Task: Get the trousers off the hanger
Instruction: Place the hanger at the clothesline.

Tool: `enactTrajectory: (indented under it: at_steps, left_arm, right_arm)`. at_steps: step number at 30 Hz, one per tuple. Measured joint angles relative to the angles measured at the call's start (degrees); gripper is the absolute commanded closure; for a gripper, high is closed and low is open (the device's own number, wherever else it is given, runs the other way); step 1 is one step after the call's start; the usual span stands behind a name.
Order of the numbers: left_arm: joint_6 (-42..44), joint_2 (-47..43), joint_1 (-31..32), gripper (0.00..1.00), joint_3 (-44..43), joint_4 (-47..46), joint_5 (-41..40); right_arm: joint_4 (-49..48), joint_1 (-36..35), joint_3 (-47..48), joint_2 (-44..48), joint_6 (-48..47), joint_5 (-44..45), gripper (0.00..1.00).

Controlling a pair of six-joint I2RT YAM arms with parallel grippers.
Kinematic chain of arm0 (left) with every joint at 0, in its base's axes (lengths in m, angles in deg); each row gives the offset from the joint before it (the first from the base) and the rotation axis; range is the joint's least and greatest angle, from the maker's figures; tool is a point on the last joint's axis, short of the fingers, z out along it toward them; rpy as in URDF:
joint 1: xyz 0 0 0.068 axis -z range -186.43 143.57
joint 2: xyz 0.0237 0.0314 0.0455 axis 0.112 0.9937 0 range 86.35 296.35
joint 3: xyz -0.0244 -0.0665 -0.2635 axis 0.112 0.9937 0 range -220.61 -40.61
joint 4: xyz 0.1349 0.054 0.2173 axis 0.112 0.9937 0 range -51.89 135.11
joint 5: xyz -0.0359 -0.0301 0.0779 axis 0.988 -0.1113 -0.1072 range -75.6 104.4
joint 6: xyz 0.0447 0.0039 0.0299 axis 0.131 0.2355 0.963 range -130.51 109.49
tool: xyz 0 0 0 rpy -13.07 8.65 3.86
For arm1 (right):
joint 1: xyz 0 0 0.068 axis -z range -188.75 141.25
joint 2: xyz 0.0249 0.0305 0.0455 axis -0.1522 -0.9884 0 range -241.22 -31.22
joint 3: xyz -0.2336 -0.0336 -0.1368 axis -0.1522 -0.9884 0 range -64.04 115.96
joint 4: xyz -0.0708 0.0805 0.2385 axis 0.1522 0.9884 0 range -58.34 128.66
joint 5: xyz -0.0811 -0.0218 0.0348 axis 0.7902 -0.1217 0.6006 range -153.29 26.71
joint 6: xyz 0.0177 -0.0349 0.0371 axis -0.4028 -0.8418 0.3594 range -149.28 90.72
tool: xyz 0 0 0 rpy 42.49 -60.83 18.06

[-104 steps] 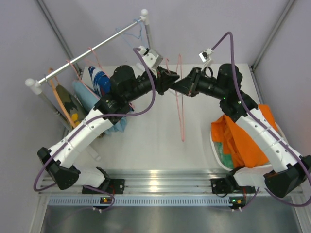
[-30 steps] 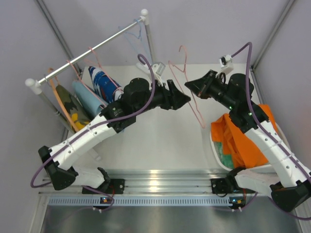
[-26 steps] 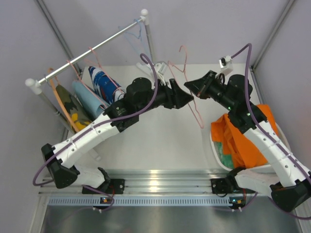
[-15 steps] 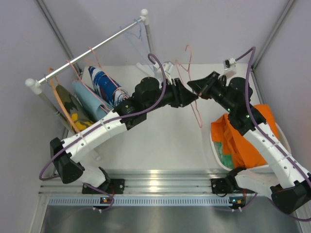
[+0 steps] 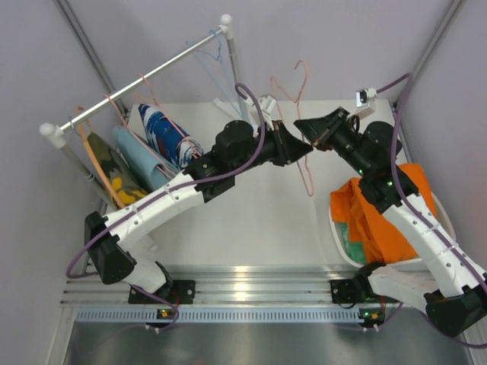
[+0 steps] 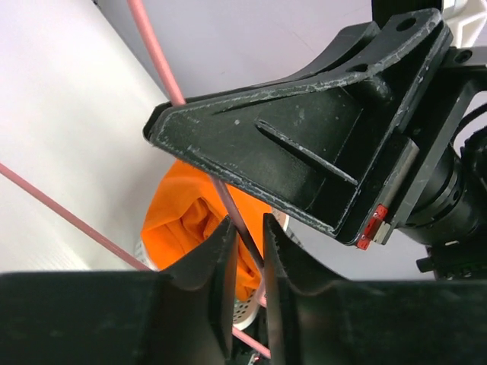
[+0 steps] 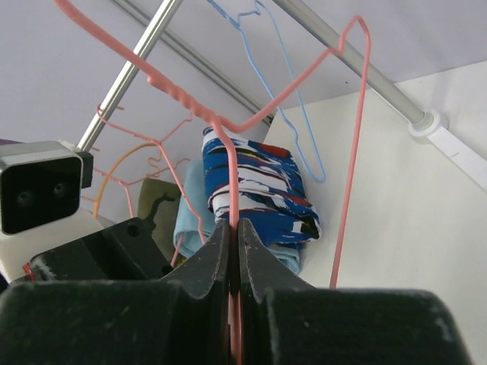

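The blue-and-white patterned trousers (image 5: 163,129), the light blue trousers (image 5: 141,156) and the camouflage trousers (image 5: 110,171) hang from the rail (image 5: 144,76) at the far-left corner of the tabletop. The orange trousers (image 5: 388,213) lie in the white basket (image 5: 338,236) at the right edge. Between them, in the air, I hold an empty pink hanger (image 5: 304,163). The right gripper (image 7: 230,228) is clenched on its wire. The left gripper (image 6: 247,228) has its jaws a narrow gap apart around the wire, not pinching it. I judge the thin wire may twist or slip if the right lets go too early. How the trousers sit on their hangers is partly in view.

Pale lilac walls (image 5: 319,38), white tabletop (image 5: 251,220)
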Motion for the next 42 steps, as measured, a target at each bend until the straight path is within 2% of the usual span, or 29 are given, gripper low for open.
enactTrajectory:
  at_steps: [3,4,5,6,8,9,11,12,15,19,26,33,42]
  left_arm:
    - [-0.7,0.15,-0.07,1.0,0.0,0.13,-1.16]
    - [-1.05,0.28,-0.31,1.0,0.0,0.02,-1.31]
    - [-1.27,0.37,-0.37,1.0,0.0,-0.09,-1.38]
    - [-1.46,0.42,-0.35,1.0,0.0,-0.09,-1.55]
    - [-1.42,0.61,-0.33,1.0,0.0,0.11,-1.84]
    - [-1.36,0.76,-0.28,1.0,0.0,-0.04,-1.9]
    - [-1.36,0.87,-0.15,1.0,0.0,-0.07,-1.95]
    - [-1.36,0.87,-0.09,1.0,0.0,-0.09,-1.97]
    - [-1.36,0.85,0.0,1.0,0.0,-0.17,-2.32]
    - [-1.38,0.83,0.0,1.0,-0.02,-0.02,-2.84]
    - [-1.7,-0.98,0.11,1.0,-0.02,2.45,-5.01]
    - [-1.66,-7.69,1.44,1.0,0.22,4.96,-9.27]
    - [-2.8,-17.94,2.58,1.0,4.63,10.84,-18.47]
  right_arm:
    - [-1.38,0.07,0.0,0.07,0.02,0.24,1.0]
    - [-1.9,0.09,0.0,0.09,-0.28,0.48,0.99]
    - [-2.01,0.15,0.0,0.09,-0.52,0.72,0.95]
    - [-1.9,0.15,0.0,0.09,-0.74,0.87,0.85]
    - [-1.11,0.13,0.26,0.09,-1.22,0.96,0.78]
    - [-0.09,0.09,0.63,0.09,-1.84,1.05,0.69]
    - [2.89,0.02,1.81,0.09,-3.26,1.7,0.58]
    - [4.55,0.02,2.6,0.09,-4.02,1.99,0.47]
    - [9.97,0.04,6.1,0.09,-7.06,2.54,0.32]
    - [16.61,0.04,10.91,1.07,-11.19,3.61,0.21]
    - [28.35,0.04,15.32,8.44,-17.53,11.15,0.16]
    - [33.68,0.04,13.66,15.96,-19.39,21.55,0.16]
    - [37.09,0.04,9.22,15.85,-19.12,25.53,0.15]
